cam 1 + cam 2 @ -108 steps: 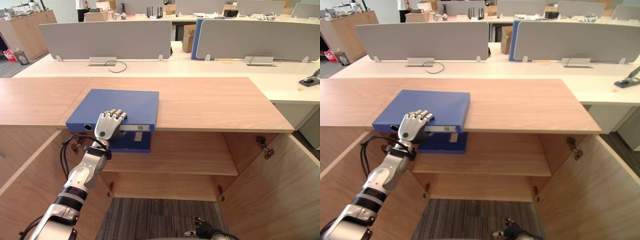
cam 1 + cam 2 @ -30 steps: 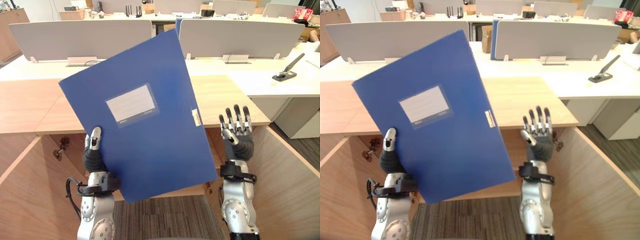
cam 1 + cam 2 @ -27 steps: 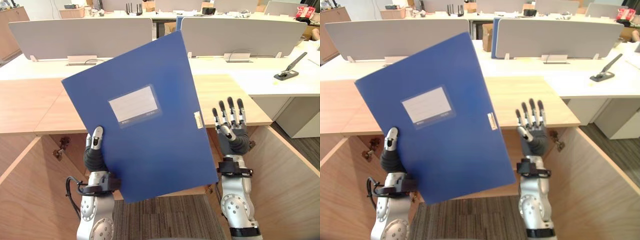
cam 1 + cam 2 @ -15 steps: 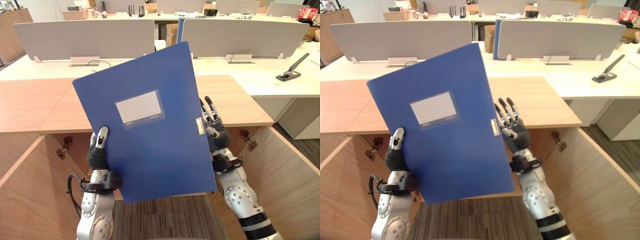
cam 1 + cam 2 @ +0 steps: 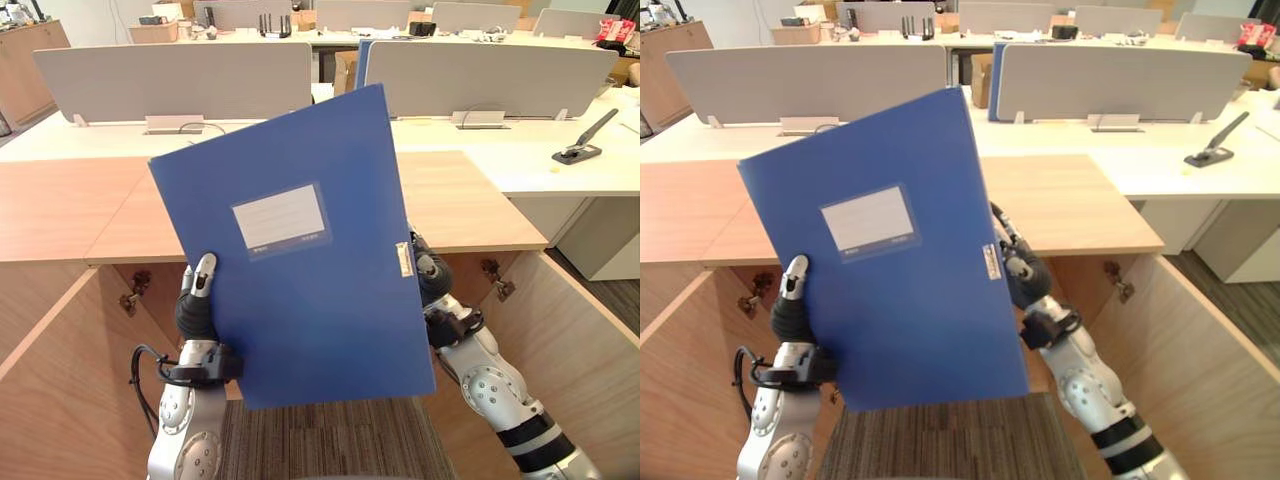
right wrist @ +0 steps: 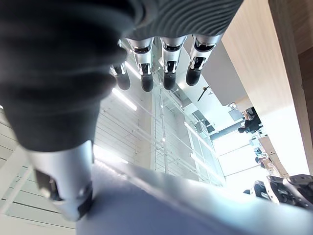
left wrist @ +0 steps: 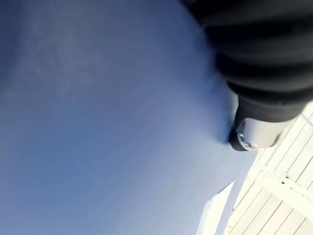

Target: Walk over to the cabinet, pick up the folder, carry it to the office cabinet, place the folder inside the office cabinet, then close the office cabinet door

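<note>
Folder (image 5: 300, 260) gripped by left hand (image 5: 195, 312); right hand (image 5: 1026, 272), fingers (image 6: 168, 68) straight, now at its edge.

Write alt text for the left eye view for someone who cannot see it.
A flat blue rectangular folder with a pale label is held upright, tilted, before a light wooden cabinet with open doors. The left hand pinches its lower left edge, thumb in front; the right hand sits at its right edge, partly behind it.
</note>
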Available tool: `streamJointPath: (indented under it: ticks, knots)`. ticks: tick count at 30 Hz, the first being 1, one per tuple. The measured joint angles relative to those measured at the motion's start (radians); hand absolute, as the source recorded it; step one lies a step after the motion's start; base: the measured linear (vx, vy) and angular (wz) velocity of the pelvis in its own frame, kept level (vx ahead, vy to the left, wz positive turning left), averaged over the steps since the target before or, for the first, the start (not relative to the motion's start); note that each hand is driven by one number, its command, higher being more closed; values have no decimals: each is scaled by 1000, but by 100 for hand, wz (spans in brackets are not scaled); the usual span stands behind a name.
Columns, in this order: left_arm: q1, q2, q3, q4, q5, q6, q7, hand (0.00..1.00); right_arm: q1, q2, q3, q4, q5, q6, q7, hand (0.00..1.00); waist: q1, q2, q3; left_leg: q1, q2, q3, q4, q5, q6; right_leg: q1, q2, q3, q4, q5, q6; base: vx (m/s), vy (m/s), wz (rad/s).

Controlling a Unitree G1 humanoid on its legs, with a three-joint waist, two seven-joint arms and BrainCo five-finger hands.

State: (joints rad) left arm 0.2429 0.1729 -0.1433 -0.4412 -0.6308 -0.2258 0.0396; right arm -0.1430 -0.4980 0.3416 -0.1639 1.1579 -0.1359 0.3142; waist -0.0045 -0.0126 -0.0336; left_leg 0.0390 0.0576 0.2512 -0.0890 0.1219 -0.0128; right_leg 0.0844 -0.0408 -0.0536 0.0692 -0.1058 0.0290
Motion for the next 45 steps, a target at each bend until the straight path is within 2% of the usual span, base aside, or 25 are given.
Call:
streamJointPath:
  ticks: [3, 8, 11, 15, 24, 32, 39, 45]
  knots:
    - [0, -1, 9, 1, 22, 1, 0, 100, 0, 1, -6, 0, 0, 6, 0, 0, -1, 3, -2, 0, 0, 0, 0, 0, 0, 0, 0, 0, 0, 0, 0, 0, 0, 0]
    - [-22, 0, 78, 20, 154, 2, 9, 100, 3, 33, -15, 0, 0, 24, 0, 0, -3, 16, -11, 0, 0, -1, 0, 0, 0, 0, 0, 0, 0, 0, 0, 0, 0, 0]
    - [-35, -1, 128, 41, 185, 2, 22, 100, 8, 51, -40, 3, 0, 29, 0, 0, -3, 18, -12, 0, 0, -1, 0, 0, 1, 0, 0, 0, 0, 0, 0, 0, 0, 0]
    - [-41, -1, 180, 41, 185, 2, 37, 100, 9, 51, -40, 9, 0, 40, 0, 0, -3, 18, -12, 0, 0, -1, 0, 0, 0, 0, 0, 0, 0, 0, 0, 0, 0, 0]
    - [-44, -3, 184, 41, 185, 2, 42, 100, 9, 52, -23, 62, -3, 68, 0, 0, 0, 18, -12, -1, 0, -2, 0, 0, 0, 0, 0, -1, 0, 0, 0, 0, 0, 0]
    - [-73, -9, 163, 41, 185, 2, 41, 100, 7, 55, 57, 85, -31, 96, 0, 0, 4, 16, -11, -5, -1, -13, 0, 3, 1, 1, 0, -11, 0, 0, 0, 0, 0, 3]
    - [-74, -9, 164, 41, 185, 2, 54, 100, -60, 58, 101, 111, -40, 96, -4, 0, 10, 16, -10, -6, -1, -19, -1, 7, 2, 2, 0, -17, 1, 0, 0, 0, 0, 2]
    - [-75, -7, 179, 41, 172, -2, 73, 100, -158, 11, 155, 110, -51, 94, -4, 0, 17, 15, -10, -12, -1, -27, 0, 10, 2, 1, 1, -25, 0, 1, 0, -10, 1, 3]
